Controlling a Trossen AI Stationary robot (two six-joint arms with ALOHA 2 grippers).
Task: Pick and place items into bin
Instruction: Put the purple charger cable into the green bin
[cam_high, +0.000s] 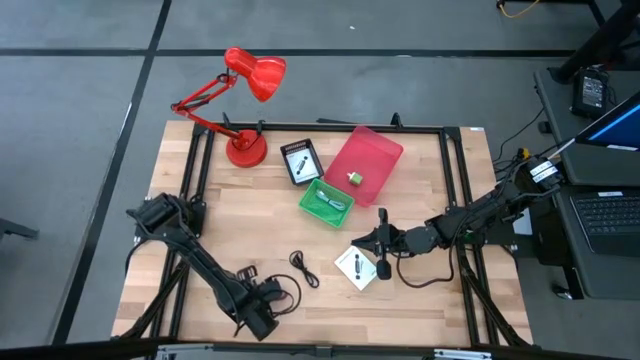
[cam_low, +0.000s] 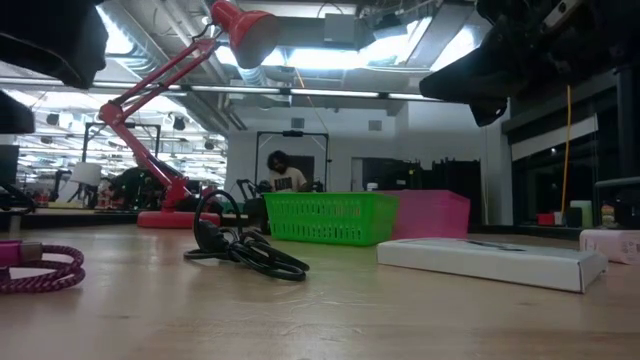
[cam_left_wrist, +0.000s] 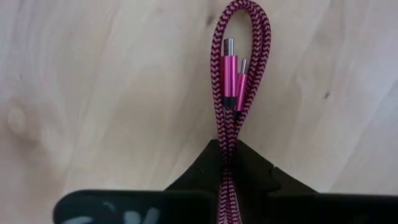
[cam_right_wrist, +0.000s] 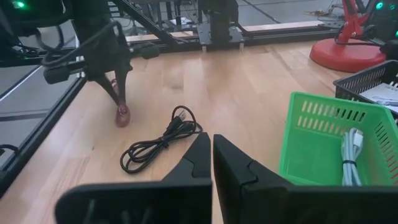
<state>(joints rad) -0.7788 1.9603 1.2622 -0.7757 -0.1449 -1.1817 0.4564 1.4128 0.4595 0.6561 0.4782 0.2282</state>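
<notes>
The left claw (cam_left_wrist: 229, 163) is pressing down at the near left part of the bench (cam_high: 200, 215), its two dark fingers pinched together on the maroon cable (cam_left_wrist: 235, 74). The braided loop is lying flat on the wood ahead of the fingers, with its two metal-tipped plugs resting inside the loop. In the high view the cable (cam_high: 283, 293) is showing just beside that claw (cam_high: 262, 308), though the arm is hiding part of it there.

The right claw (cam_right_wrist: 212, 148) is hanging above the bench with its fingers closed flat against each other, gripping nothing. It (cam_high: 381, 245) is hovering just beside a white square card (cam_high: 356, 268), possibly overlapping its edge; the overhead angle makes that hard to judge.

The black cable (cam_right_wrist: 158, 142) is lying coiled on the wood between the two claws. A green basket (cam_right_wrist: 329, 146) is sitting farther back holding a pale cable (cam_right_wrist: 351, 155), touching a pink bin (cam_high: 364, 162) with one small piece inside. A second card (cam_high: 300, 161) is lying beside the red desk lamp (cam_high: 243, 95).
</notes>
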